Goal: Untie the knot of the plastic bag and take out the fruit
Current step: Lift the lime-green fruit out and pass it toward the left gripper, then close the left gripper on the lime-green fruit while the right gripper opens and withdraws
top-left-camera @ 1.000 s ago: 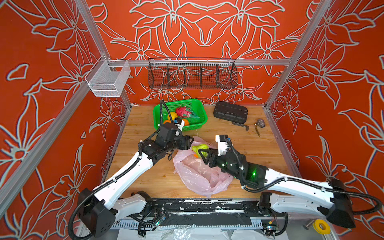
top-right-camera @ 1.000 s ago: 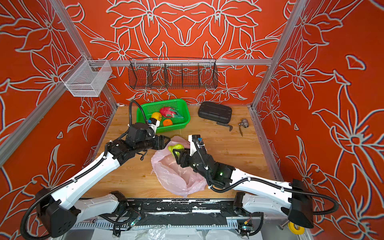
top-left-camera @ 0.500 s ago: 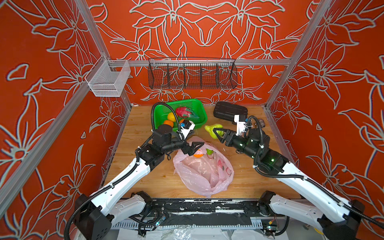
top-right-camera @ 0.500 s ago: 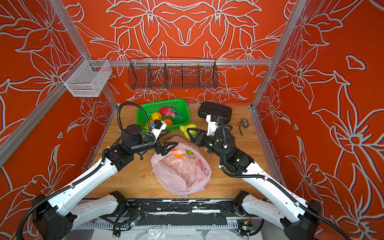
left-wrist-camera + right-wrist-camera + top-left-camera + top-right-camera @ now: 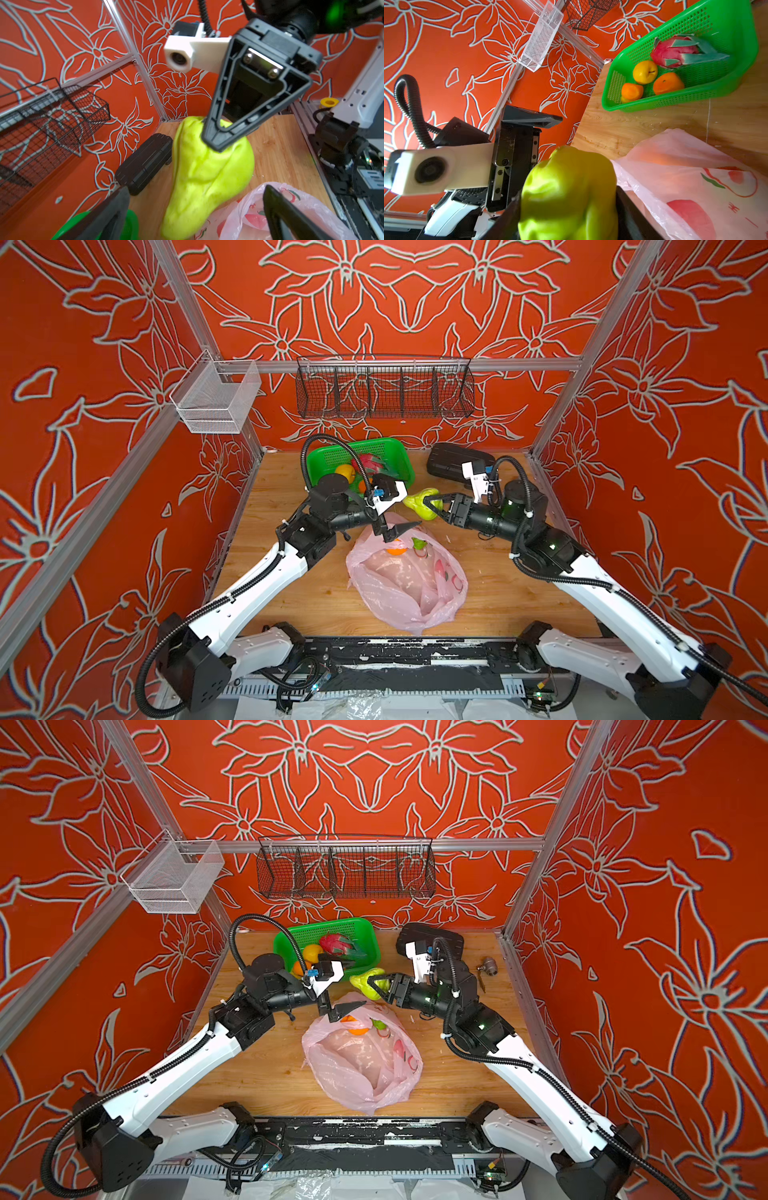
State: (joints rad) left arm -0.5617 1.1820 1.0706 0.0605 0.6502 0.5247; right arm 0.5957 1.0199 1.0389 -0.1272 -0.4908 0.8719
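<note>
My right fingers [image 5: 212, 139] clamp a green pear [image 5: 569, 187]; left fingers [image 5: 403, 527] spread wide above the pink bag [image 5: 407, 589], orange [image 5: 395, 550] inside. Green basket [image 5: 374, 447] holds dragon fruit [image 5: 672, 52], oranges [image 5: 667, 83].

pink plastic bag [image 5: 409, 585] open, orange [image 5: 395, 550] inside, green fruit [image 5: 420, 502] aloft

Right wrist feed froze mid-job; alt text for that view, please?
The right end effector grips a green fruit close to the lens. Beside it lies the pink bag on the wooden table; beyond, a green basket holds a dragon fruit, a yellow fruit and oranges.
</note>
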